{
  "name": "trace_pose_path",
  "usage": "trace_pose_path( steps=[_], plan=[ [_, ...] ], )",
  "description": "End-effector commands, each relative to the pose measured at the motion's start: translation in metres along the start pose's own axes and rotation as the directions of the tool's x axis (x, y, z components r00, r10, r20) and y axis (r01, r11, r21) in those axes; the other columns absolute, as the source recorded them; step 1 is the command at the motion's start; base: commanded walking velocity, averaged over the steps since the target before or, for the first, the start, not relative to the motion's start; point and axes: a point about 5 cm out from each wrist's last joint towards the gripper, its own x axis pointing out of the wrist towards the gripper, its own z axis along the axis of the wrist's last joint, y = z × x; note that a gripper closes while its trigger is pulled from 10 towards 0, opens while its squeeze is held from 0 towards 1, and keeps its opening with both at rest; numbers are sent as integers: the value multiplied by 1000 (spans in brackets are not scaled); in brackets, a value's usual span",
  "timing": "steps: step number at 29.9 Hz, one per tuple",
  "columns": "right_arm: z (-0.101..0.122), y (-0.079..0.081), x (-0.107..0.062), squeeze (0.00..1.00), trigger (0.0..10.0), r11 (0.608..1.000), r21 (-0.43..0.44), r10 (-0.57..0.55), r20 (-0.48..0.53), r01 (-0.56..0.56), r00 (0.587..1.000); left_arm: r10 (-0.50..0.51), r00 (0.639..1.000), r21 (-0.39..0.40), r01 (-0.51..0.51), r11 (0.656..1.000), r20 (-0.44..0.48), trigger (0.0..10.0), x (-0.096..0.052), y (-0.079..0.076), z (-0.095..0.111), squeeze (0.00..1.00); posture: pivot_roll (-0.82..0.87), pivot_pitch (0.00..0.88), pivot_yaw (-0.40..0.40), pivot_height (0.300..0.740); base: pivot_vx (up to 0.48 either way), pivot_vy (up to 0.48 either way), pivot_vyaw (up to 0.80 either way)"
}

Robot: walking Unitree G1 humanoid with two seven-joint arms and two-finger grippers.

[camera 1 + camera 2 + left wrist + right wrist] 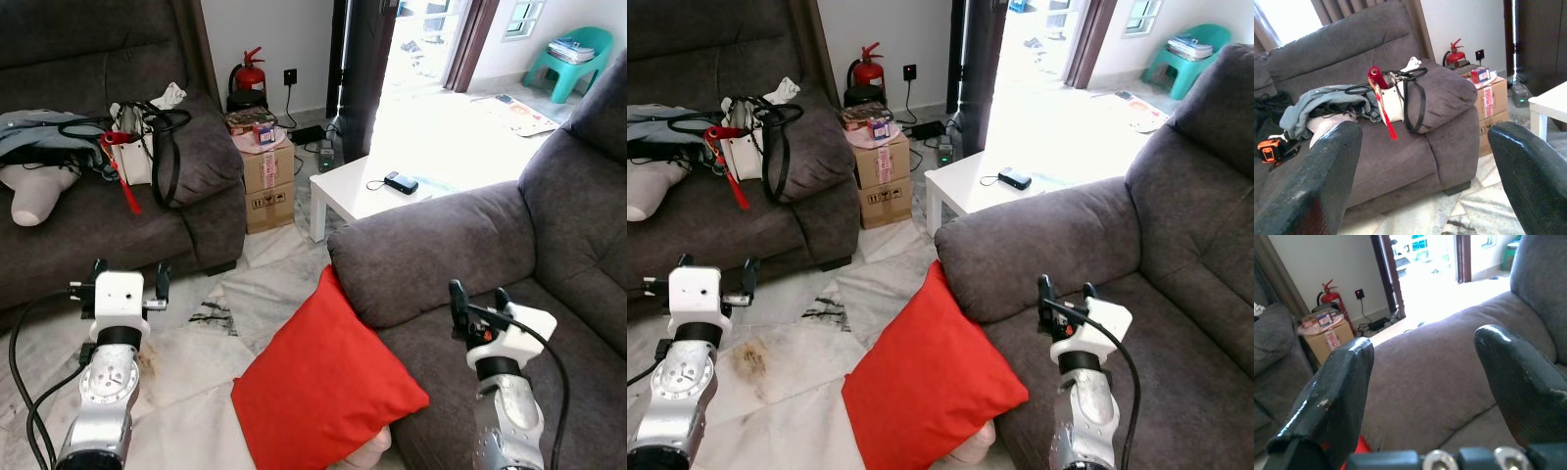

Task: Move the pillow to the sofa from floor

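A red pillow (323,387) stands tilted on the tiled floor, leaning against the armrest of the grey sofa (441,255) on the right. My left gripper (129,274) is open and raised over the floor, to the left of the pillow and apart from it. Over the sofa seat, right of the pillow, my right gripper (480,296) is open with nothing between its fingers. A corner of the red pillow (1354,450) peeks below the right gripper's fingers (1334,391) in the right wrist view.
A second grey sofa (118,211) at the left carries a white bag (137,147), clothes and a pale cushion. Cardboard boxes (266,181), a fire extinguisher (249,76) and a low white table (367,191) with a phone stand beyond. An open doorway is at the back.
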Motion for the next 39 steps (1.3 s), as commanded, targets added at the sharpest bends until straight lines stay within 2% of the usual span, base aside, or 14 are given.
trace_pose_path(
  steps=[1,10,17,26,35,39],
  plan=[
    [3,-2,0,0,10000,1000,-10,-1,1,1,1000,-3,1000,-6,3,1000,12,10000,2,1,5,0,99,41,-11,740,0,0,0],
    [3,-2,1,0,10000,1000,-18,0,-23,0,1000,-47,999,-1,47,999,6,10000,0,-5,5,0,72,76,4,740,0,0,0],
    [7,-6,1,0,10000,1000,-25,1,-26,-2,1000,-60,998,-5,60,998,6,10000,6,-7,9,0,57,93,8,690,0,0,0],
    [8,-3,4,0,10000,999,-31,10,-32,-11,999,-67,998,-13,67,998,0,10000,3,-10,7,0,65,89,1,637,0,0,0],
    [8,-2,6,0,10000,999,-42,18,-37,-20,999,-69,998,-15,69,997,0,10000,4,-10,8,0,63,80,-1,637,0,0,0],
    [9,-3,6,0,10000,999,-45,19,-36,-20,999,-87,996,-27,87,996,0,10000,4,-16,8,0,55,71,-4,637,0,0,0]
  ],
)
